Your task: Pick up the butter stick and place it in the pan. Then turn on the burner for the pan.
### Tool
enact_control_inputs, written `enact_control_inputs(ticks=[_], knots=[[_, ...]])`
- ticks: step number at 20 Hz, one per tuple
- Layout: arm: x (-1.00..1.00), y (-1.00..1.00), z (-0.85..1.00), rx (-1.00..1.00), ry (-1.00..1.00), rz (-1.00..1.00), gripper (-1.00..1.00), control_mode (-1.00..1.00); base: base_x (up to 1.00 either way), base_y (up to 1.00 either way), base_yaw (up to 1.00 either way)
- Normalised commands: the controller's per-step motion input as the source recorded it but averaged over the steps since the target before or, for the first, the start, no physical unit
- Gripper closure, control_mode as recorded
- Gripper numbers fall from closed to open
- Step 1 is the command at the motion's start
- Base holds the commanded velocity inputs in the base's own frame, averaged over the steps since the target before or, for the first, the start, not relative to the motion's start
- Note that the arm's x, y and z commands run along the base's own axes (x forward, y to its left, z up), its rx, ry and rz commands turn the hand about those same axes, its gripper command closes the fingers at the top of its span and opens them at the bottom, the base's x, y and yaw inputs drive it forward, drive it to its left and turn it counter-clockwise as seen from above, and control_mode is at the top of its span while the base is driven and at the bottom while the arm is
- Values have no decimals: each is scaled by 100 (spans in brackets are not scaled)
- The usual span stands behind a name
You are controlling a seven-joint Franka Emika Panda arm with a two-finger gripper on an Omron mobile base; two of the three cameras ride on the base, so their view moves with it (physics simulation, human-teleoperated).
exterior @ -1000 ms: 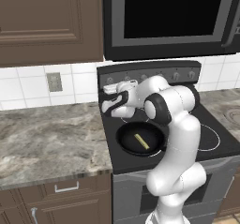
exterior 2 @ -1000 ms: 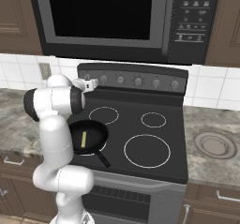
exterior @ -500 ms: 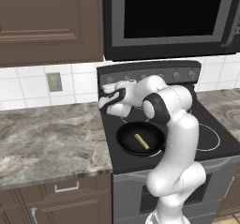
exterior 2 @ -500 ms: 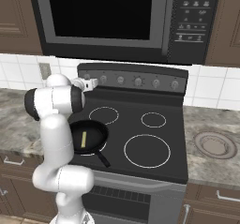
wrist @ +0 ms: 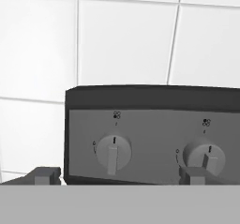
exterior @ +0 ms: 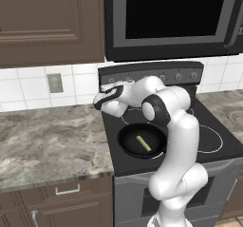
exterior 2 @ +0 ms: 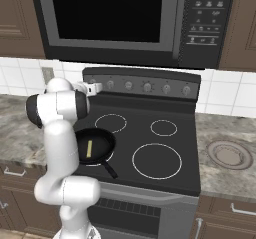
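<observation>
Hand view faces the stove's control panel (wrist: 154,138) square on: 2 knobs, the left knob (wrist: 113,153) about midway between the end effector's fingertips (wrist: 47,175), the second knob (wrist: 205,158) just above the right-hand tip. The fingers stand wide apart and hold nothing.

From the left base view, the butter stick (exterior: 143,143) lies flat inside the pan (exterior: 142,140), slightly diagonal, on the front-left burner, so the placing looks done and the burner step is in hand. The end effector (exterior: 105,99) reaches toward the left end of the panel.

Risks, as I judge them:
- Wrong knob. The small burner icons above each knob are too fine to read, so I cannot confirm that the left knob governs the pan's burner.
- A poor grip. With the fingers this wide, closing off-centre could slip past the knob's ridge and turn nothing.
- Pushing in too far could jam the tips against the panel face.
</observation>
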Motion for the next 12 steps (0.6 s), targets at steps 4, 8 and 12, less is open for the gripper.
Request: enact_control_inputs(ticks=[4,8,12], knots=[[2,0,0,0,0,0,-100,-100,0,0,0],[4,0,-2,0,0,0,-100,-100,0,0,0],[4,0,-11,0,0,0,-100,-100,0,0,0]])
